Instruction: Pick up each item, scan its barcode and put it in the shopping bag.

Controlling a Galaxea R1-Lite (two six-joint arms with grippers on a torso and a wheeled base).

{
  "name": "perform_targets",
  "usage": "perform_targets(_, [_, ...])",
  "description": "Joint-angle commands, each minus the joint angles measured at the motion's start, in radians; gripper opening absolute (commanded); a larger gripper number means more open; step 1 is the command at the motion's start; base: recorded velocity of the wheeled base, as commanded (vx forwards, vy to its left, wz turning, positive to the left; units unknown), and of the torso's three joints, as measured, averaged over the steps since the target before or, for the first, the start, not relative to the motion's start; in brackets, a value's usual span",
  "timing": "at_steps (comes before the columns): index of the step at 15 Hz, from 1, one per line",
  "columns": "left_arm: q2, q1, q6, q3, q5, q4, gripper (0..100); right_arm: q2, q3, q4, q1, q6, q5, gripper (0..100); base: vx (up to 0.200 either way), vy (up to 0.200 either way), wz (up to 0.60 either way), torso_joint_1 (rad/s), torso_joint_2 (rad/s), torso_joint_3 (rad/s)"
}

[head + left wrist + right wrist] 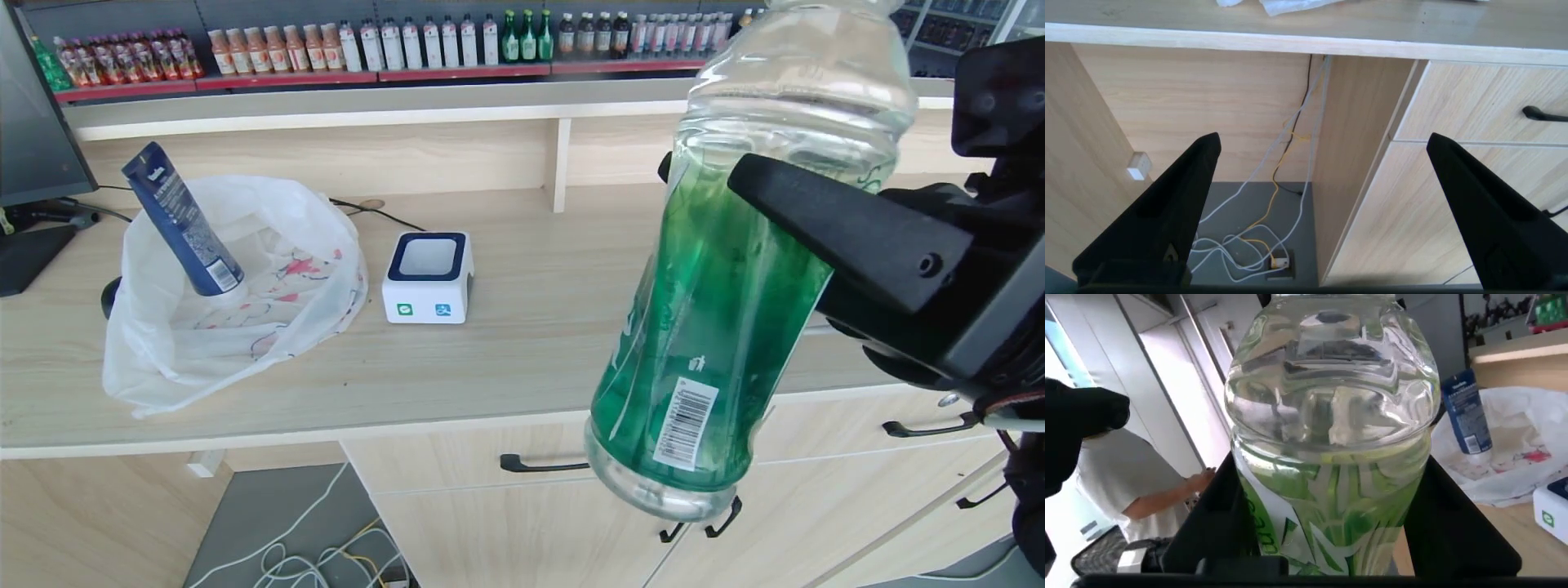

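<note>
A clear plastic bottle with a green label (718,327) hangs tilted in the air at the right, its barcode facing the head camera and its base lowest. My right gripper (759,204) is shut on the bottle (1331,449) around its middle. The white scanner (428,278) with a dark-framed window stands on the counter's middle. To its left lies the white shopping bag (269,302), open, with a dark blue tube (183,220) standing in it. The bag (1519,449) and tube (1468,412) also appear past the bottle. My left gripper (1319,212) is open, low in front of the counter.
The wooden counter (522,343) has drawers with black handles (539,465) below its front edge. Cables (1266,237) lie on the floor in the gap under it. A dark monitor (37,122) stands at the far left, and a shelf of bottles (408,41) runs behind.
</note>
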Motion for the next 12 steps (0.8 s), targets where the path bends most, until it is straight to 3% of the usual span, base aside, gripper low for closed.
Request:
perform_targets(1, [0.0, 0.0, 0.0, 0.0, 0.0, 0.0, 100, 0.012, 0.052, -0.001, -0.045, -0.082, -0.007, 0, 0.0, 0.0, 0.0, 0.0, 0.0, 0.0])
perform_targets(7, [0.0, 0.0, 0.0, 0.0, 0.0, 0.0, 100, 0.006, 0.227, -0.001, -0.031, -0.404, -0.16, 0, 0.0, 0.0, 0.0, 0.0, 0.0, 0.0])
perform_targets(12, [0.0, -0.001, 0.001, 0.0, 0.0, 0.0, 100, 0.042, 0.27, -0.001, -0.029, -0.564, -0.505, 0, 0.0, 0.0, 0.0, 0.0, 0.0, 0.0])
